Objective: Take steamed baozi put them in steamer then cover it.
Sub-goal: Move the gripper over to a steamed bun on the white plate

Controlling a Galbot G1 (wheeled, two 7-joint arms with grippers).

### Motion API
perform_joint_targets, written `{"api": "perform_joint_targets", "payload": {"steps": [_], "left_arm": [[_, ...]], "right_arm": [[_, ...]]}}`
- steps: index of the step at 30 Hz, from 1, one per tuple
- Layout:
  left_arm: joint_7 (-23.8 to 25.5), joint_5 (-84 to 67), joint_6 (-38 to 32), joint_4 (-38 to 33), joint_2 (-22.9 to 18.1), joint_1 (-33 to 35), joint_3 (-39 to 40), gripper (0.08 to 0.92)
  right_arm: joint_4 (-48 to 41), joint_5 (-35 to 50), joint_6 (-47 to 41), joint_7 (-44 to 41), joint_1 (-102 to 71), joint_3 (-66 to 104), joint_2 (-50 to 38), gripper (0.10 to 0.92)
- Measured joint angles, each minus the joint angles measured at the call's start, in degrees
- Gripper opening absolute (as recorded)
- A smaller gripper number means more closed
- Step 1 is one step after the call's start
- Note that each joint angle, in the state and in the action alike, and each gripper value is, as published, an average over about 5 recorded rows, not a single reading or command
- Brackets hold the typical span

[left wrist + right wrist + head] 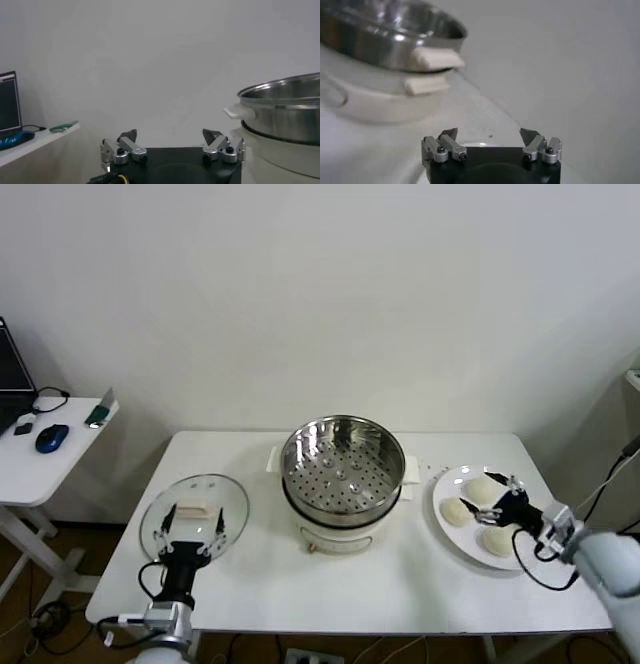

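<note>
The steamed baozi (478,509) lay on a white plate (447,525) at the right end of the tabletop (400,584), and the right gripper (492,509) hung well above the level of the buns, its jaws spread wide and holding nothing. That made the right arm plainly the nearer one for the first pick: the buns sat well below its jaws, so the coming move appeared to call for repositioning, a downward tilt and a descent onto one bun. From there the steamer (343,467) stood toward the robot's left, at the middle of the tabletop, its perforated basket bare of buns; a lifted bun would have to travel that way and down over the steel rim. The cover (194,514) rested flat on the left side of the tabletop, well apart from the steamer, its oblong handle running roughly left to right. The left gripper (187,538) hovered over its near edge, jaws likewise released and empty.
</note>
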Motion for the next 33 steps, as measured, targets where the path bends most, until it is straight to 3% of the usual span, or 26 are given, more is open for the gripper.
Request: {"api": "perform_joint_targets", "payload": {"steps": [8, 16, 33], "left_arm": [[-0.9, -0.8, -0.1, 0.6, 0.0, 0.1, -0.2, 0.823], [-1.9, -1.3, 0.4, 0.4, -0.1, -0.4, -0.8, 0.823], [-2.2, -1.6, 0.7, 0.6, 1.1, 0.2, -2.5, 0.823]], "right_arm": [[-11.0, -9.2, 4.7, -12.5, 26.0, -25.1, -3.1, 0.823], [-23.3, -15.9, 8.6, -18.1, 43.3, -44.4, 1.4, 0.823], [-44.7, -27.9, 12.8, -20.1, 51.1, -50.6, 16.9, 0.823]]}}
